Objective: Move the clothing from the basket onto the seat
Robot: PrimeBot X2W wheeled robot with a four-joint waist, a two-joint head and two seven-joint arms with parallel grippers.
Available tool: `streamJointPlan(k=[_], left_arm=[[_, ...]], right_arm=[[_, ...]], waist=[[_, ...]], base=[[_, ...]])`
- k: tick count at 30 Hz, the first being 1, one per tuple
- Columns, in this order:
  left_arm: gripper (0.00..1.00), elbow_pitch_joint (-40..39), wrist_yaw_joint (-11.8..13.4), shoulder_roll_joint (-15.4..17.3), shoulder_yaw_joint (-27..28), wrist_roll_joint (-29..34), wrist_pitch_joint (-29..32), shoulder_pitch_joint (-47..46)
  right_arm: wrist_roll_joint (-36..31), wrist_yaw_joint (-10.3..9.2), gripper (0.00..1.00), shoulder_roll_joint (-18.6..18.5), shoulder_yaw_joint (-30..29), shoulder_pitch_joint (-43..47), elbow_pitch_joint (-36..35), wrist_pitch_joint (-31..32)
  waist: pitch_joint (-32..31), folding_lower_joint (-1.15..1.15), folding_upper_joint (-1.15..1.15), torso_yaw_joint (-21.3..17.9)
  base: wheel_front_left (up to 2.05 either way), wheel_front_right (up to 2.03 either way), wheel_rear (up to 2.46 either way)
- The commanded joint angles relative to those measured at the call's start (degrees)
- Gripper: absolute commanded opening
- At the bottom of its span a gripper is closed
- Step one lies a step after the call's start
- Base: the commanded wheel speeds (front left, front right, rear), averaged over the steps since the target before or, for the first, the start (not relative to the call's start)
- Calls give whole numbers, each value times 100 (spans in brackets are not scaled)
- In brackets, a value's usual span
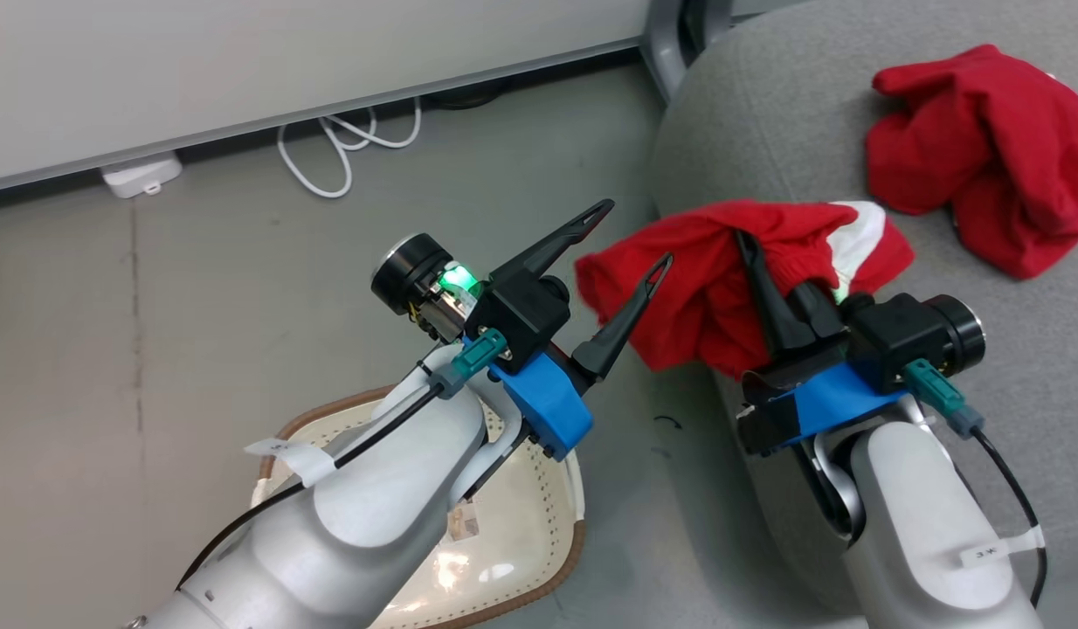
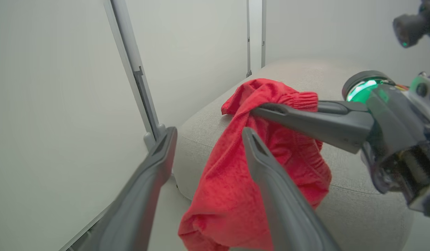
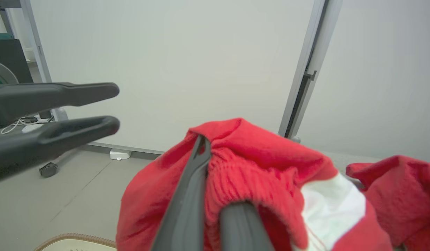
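Head view: the left claw point(image 1: 639, 230) gapes wide, empty, the basket point(image 1: 539, 533) back under its arm. The right claw point(image 1: 753, 246) beside it pinches the red-and-white knit garment point(image 1: 696, 288), which droops off the sofa point(image 1: 766, 114) edge. The plain garment point(image 1: 984, 148) lies beyond on the cushion.

Left wrist view: the knit garment point(image 2: 229, 195) hangs ahead of the spread fingers point(image 2: 148, 181).

Right wrist view: both fingers point(image 3: 189, 198) clamp its ribbed cuff.

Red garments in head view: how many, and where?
2. A plain red garment lies loose on the grey fabric sofa. A red knit garment with white trim hangs from the shut right hand at the sofa's edge. The left arm hides part of the cream perforated basket.
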Motion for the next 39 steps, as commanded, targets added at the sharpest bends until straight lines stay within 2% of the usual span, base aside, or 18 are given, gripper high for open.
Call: streamJointPlan(k=[1, 12, 22, 31, 35, 39], left_arm=[[100, -20, 2, 13, -4, 20, -15, 55], [100, -47, -3, 23, -133, 53, -13, -8], [100, -92, 36, 57, -167, 37, -12, -31], [100, -282, 147, 181, -39, 72, -13, -187], [100, -403, 209, 299, 26, 124, -6, -294], [100, -517, 242, 416, 69, 182, 40, -463]], right_arm=[[-43, 2, 0, 0, -59, 83, -63, -24], [-36, 2, 0, 9, -500, 442, -359, -24], [-1, 2, 0, 13, -725, 560, -580, -24], [81, 2, 0, 13, -1056, -45, -1018, -24], [70, 1, 0, -39, -1284, -606, -1245, -23], [49, 2, 0, -241, -1566, -1324, -1381, -23]], waist=[[44, 0, 0, -142], [154, 0, 0, -605], [193, 0, 0, -709], [505, 0, 0, -582], [833, 0, 0, -504], [1254, 0, 0, -423]], base=[[0, 0, 0], [0, 0, 0], [0, 0, 0], [0, 0, 0], [0, 0, 0], [0, 0, 0]])
